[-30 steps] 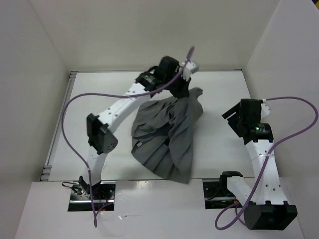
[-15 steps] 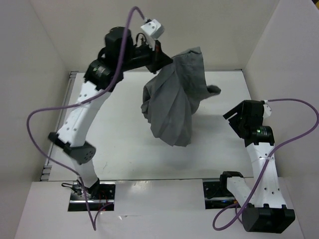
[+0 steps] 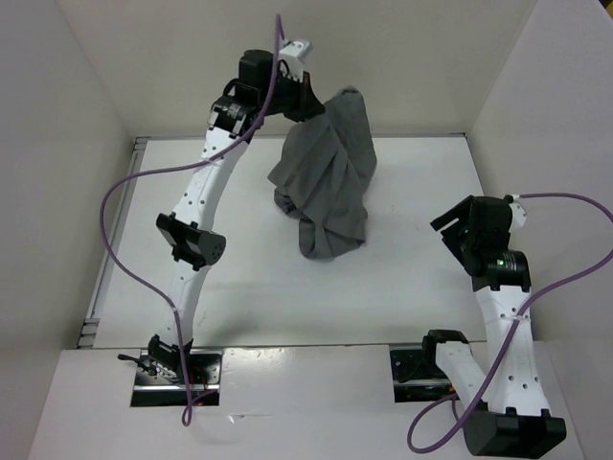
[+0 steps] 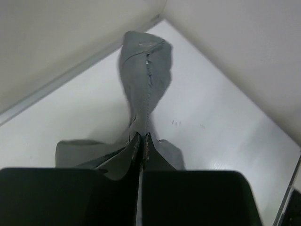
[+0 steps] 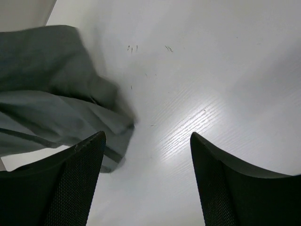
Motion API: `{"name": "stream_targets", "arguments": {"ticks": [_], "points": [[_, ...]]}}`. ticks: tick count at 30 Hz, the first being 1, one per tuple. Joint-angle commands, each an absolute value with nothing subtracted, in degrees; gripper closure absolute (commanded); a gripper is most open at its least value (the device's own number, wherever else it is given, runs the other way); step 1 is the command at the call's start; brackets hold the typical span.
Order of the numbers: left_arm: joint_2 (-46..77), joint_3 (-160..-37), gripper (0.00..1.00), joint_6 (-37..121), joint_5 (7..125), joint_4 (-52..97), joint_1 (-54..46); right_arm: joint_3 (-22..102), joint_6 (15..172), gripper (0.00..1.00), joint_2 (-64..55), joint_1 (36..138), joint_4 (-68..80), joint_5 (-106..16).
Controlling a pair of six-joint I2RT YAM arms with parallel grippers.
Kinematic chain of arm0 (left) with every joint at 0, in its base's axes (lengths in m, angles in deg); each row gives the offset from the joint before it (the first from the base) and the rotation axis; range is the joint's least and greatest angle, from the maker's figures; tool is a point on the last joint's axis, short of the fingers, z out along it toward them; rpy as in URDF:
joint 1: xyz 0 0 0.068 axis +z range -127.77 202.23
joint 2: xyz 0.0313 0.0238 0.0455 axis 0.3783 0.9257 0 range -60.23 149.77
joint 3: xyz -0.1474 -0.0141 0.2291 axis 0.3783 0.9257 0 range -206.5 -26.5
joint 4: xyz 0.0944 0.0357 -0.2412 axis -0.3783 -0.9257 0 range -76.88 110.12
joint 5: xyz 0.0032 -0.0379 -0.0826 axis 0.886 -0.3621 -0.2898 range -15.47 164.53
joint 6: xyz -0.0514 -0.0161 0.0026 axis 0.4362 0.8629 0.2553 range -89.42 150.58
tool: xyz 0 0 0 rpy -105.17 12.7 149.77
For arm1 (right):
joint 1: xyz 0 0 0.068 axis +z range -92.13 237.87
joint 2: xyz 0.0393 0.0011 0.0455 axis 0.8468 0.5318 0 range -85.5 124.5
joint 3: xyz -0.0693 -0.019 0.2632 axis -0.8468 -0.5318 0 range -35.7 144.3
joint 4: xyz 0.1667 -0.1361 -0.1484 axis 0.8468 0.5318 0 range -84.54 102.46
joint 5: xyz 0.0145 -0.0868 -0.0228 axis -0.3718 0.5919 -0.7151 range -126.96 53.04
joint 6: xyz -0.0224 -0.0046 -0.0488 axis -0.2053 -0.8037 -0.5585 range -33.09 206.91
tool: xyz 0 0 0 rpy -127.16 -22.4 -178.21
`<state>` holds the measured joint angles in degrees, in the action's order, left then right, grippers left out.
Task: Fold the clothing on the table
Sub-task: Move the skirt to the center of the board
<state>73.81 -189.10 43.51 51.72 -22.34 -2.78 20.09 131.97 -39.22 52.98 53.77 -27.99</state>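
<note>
Here there is one piece of clothing [image 3: 330,182], one table [image 3: 412,297], and two arms, each trailing one purple cable [image 3: 120,230].

The clothing is a single dark-grey pleated garment. It hangs in a bunched column from the left gripper [image 3: 316,101], which is raised high over the far middle of the table, close to the back wall [image 3: 402,57]. The jaws are pressed together on one edge of the fabric, and the left wrist view shows cloth pinched in the thin slit between them.

The garment's long axis runs from that pinched top end down toward the table. In the top view it reads as far to near, with the narrow end up and the fuller, crumpled end low. Whether the low end rests on the table I cannot tell.

The right gripper [image 3: 448,225] hovers at the right of the table, just beside the garment. Its jaws stand wide apart with nothing between them.
</note>
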Motion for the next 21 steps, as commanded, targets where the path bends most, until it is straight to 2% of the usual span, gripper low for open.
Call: {"name": "stream_targets", "arguments": {"ticks": [1,3,7,8,9,12,13,15,17,18,19,21], "points": [[66.2,-194.3,1.0,47.2,44.7,-14.2,-1.4,19.2,130.9,0.23,-39.9,53.0,51.2,-28.0],[63.8,-193.3,1.0,47.8,42.7,-14.2,-0.7,19.2,130.9,0.23,-39.4,53.0,50.6,-28.6],[59.1,-183.1,1.0,46.0,38.8,-16.3,-1.4,19.2,130.3,0.24,-38.3,53.0,50.6,-29.2],[56.1,-178.6,1.0,45.3,38.8,-15.7,-2.9,19.2,129.8,0.24,-38.3,53.0,50.1,-29.7],[54.5,-167.4,1.0,45.3,38.8,-14.9,-3.6,19.2,129.8,0.24,-38.3,53.0,50.1,-29.8],[48.9,-149.1,1.0,45.3,35.0,-8.6,-8.0,19.2,129.8,0.24,-37.8,53.0,50.1,-30.3],[48.1,-138.9,1.0,45.3,33.8,-7.8,-9.3,19.2,129.8,0.24,-37.8,53.0,50.1,-30.3],[48.1,-132.2,0.97,42.6,30.3,-10.4,-13.3,19.2,129.3,0.24,-37.8,53.0,50.1,-30.3],[50.6,-125.7,0.93,40.0,26.4,-13.7,-16.1,19.2,129.3,0.24,-37.2,53.0,50.1,-30.8],[51.4,-123.9,0.88,36.7,21.1,-17.1,-18.4,19.2,129.3,0.24,-37.2,53.0,50.1,-30.8],[52.5,-122.1,0.82,35.3,18.7,-18.4,-19.4,19.2,128.8,0.24,-36.6,53.0,50.1,-30.8],[52.5,-118.9,0.63,31.0,17.2,-23.1,-21.9,19.2,128.7,0.24,-36.0,53.0,50.1,-31.5]]}}
